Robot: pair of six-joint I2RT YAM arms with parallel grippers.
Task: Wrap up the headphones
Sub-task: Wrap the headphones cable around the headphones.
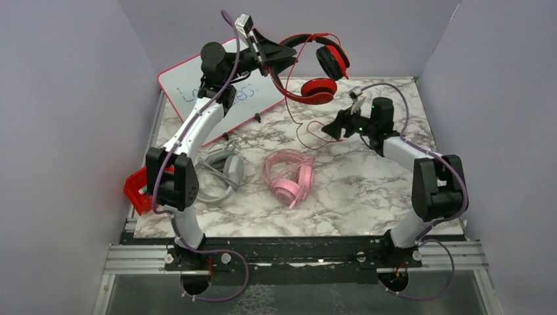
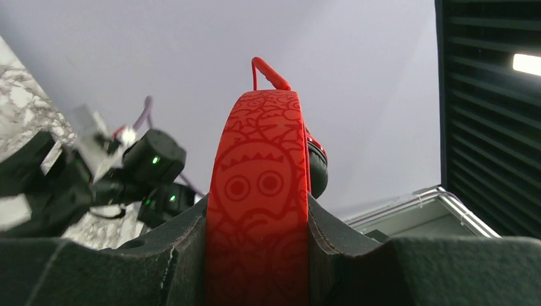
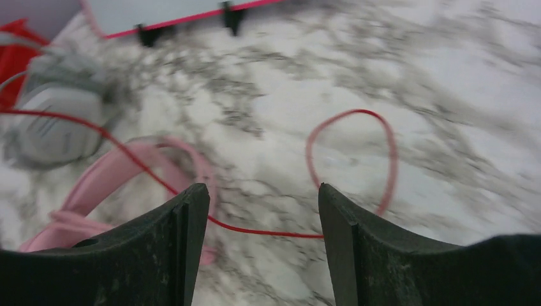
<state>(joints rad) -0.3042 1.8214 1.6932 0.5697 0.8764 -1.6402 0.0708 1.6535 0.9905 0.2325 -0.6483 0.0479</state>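
I have the red-and-black headphones (image 1: 320,87) lifted off the tabletop (image 1: 374,190) at the back. The left jaws are clamped on the patterned red headband (image 2: 258,185), which fills the gap between them in the left wrist view. The two cups hang below and to the right of that grip. The red cable (image 1: 307,134) trails down from them and lies in a loose loop (image 3: 376,137) on the marble.

The right jaws stand apart and hold nothing. They hover low over the tabletop just right of the loop. A straight run of the cable crosses the gap between them, though I cannot tell whether it touches either side.

I judge this to be the winding step on the last pair: one arm presents the headphones while the other gathers the cable. The pink headphones (image 1: 289,176) lie mid-tabletop and the grey headphones (image 1: 225,172) sit on the left under the left arm. Both look wrapped already, so only the red pair is left.

Next I need to close the right jaws on that thin run of cable without pinching the marble. Then I must carry it up and around the headband or cups, and the left grip has to hold steady meanwhile. The cable is slack and slippery, so it could slide out. The right wrist view is blurred, so I would line up carefully first.
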